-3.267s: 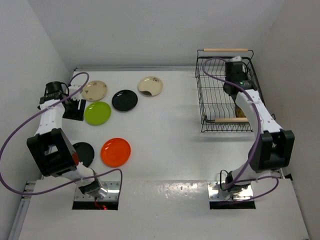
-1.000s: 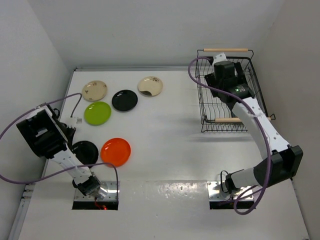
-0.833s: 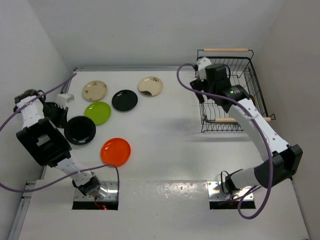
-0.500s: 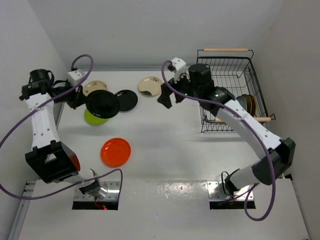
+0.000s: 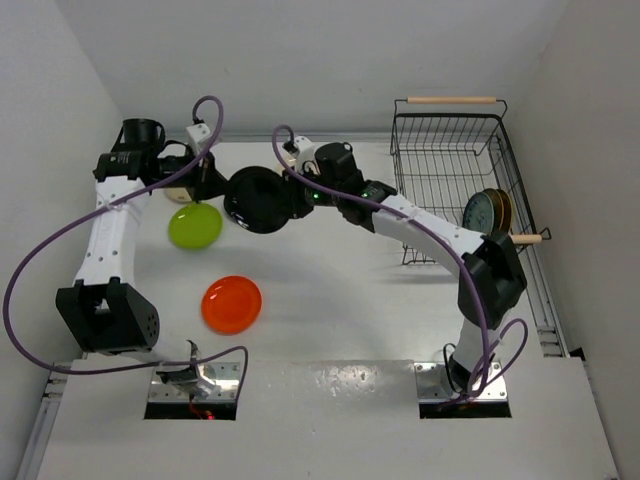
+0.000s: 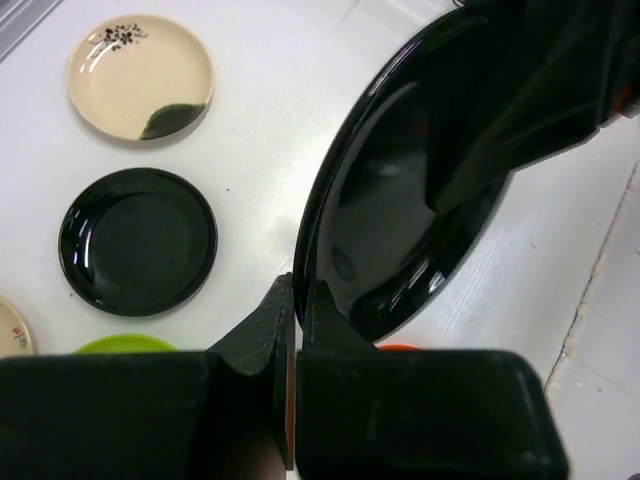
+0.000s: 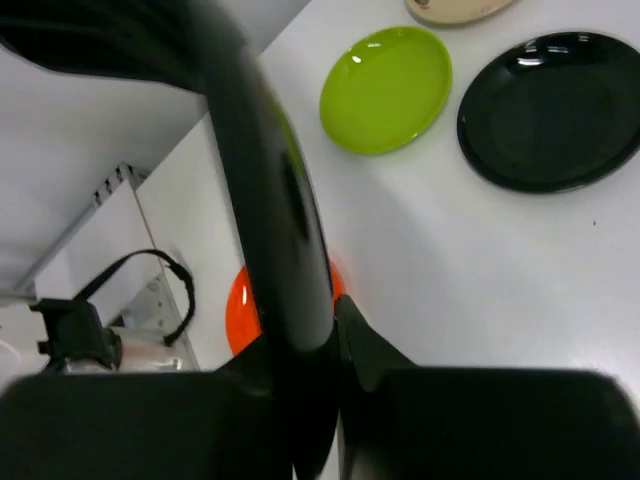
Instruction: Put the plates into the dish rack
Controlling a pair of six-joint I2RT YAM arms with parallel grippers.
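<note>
White tabletop [image 5: 340, 300], white walls on three sides. My left arm reaches up and rightward along the table's left side. My right arm stretches leftward across the table, away from the dish rack [image 5: 452, 100]. Both meet at one black plate [image 5: 255, 205], tilted and clear of the surface. My left gripper [image 6: 300, 300] is clamped on its rim; my right gripper [image 7: 312, 335] pinches the opposite rim. A second black plate [image 6: 138, 240], lime green plate [image 5: 195, 225], orange-red plate [image 5: 232, 304] and cream plate [image 6: 140, 75] with a dark painted motif lie flat. Three plates [image 5: 490, 212] stand upright at the rack's right side.
</note>
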